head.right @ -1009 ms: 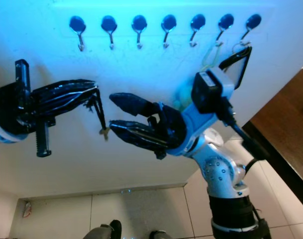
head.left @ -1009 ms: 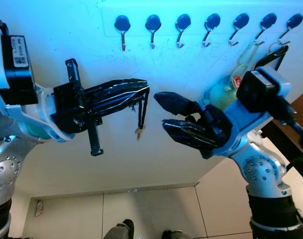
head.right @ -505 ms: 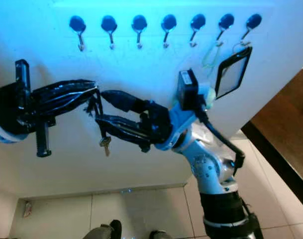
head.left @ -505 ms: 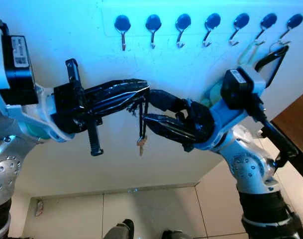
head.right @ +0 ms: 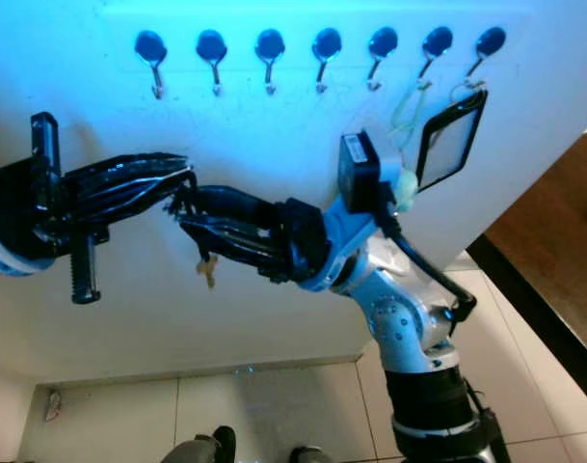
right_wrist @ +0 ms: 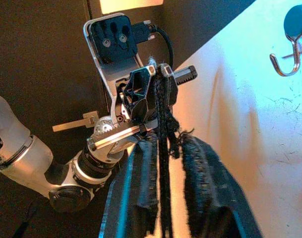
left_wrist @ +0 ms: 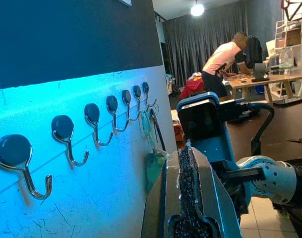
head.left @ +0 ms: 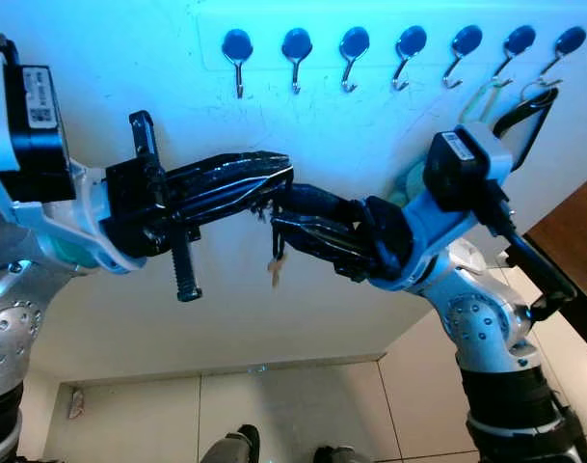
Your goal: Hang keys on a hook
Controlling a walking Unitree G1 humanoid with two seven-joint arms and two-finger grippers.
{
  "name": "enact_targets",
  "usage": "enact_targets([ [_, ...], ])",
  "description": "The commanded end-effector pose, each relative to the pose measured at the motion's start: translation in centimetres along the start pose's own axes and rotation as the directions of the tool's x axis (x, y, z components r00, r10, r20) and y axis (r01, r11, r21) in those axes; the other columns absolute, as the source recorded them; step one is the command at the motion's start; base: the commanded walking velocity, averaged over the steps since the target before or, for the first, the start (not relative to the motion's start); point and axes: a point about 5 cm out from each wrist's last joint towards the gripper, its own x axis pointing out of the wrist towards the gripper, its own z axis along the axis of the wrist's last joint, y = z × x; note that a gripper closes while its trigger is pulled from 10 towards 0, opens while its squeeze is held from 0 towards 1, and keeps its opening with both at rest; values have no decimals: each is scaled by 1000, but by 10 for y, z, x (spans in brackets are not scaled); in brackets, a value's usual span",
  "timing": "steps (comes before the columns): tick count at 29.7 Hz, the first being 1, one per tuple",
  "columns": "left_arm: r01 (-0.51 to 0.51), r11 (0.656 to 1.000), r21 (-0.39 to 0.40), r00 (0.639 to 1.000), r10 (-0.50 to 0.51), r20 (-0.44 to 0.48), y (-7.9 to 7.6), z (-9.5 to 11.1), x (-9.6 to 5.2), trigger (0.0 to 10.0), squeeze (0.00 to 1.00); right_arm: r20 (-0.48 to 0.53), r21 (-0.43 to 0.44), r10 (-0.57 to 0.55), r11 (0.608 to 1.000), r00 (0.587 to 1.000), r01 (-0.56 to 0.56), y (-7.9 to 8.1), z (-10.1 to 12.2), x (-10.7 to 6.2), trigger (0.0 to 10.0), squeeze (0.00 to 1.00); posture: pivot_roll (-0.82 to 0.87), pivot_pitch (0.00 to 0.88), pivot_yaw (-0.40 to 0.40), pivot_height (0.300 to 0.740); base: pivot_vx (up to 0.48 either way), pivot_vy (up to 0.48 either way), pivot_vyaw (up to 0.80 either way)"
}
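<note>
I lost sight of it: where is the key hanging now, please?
In the left eye view the key dangles mid-frame on a black strap, below the meeting tips of left gripper and right gripper.

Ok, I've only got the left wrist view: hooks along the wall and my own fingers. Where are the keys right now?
Observer: The keys dangle on a black cord below the left gripper, whose fingers are pressed shut on the cord's top.
Operator: And the right arm?
Observer: The right gripper has its fingertips at that same cord, one finger on each side of it, as the right wrist view shows.
Operator: Which hooks are free?
Observer: On the hook rail, the five hooks toward the robot's left look bare; the two at the right end carry a pale green loop and a black-framed item.
</note>
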Motion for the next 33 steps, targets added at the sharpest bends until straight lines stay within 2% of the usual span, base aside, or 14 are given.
enact_targets([
  [1,31,1000,7,1000,-31,-5,-3,2,2,10000,0,-13,10,4,1000,1000,-4,1,-4,0,0,0,28,83,60,740,0,0,0],
  [13,30,1000,8,1000,-30,-4,-2,2,2,10000,0,-5,-15,-44,999,999,44,-4,-3,0,0,0,28,86,62,740,0,0,0],
  [21,36,999,9,999,-36,2,-2,1,4,10000,0,35,-26,-84,996,996,85,-7,-3,0,0,0,22,73,62,740,0,0,0],
  [27,58,998,-27,998,-57,12,-4,-1,5,10000,0,72,-26,-91,995,993,93,-7,1,1,0,0,18,73,60,740,0,0,0],
  [28,72,996,-53,997,-71,16,-5,-2,5,10000,239,83,-26,-90,995,992,93,-7,3,1,0,0,18,73,60,740,0,0,0],
  [29,72,996,-53,997,-71,16,-5,-2,5,10000,239,83,-26,-90,995,992,93,-7,3,1,0,0,18,73,60,740,0,0,0],
  [30,86,993,-76,996,-85,19,-6,-3,5,10000,1000,93,-27,-90,995,992,93,-7,4,2,0,0,16,74,60,740,0,0,0],
  [33,96,991,-95,995,-94,21,-6,-3,5,10000,1000,106,-26,-90,995,990,93,-6,5,2,0,0,16,74,60,740,0,0,0],
])
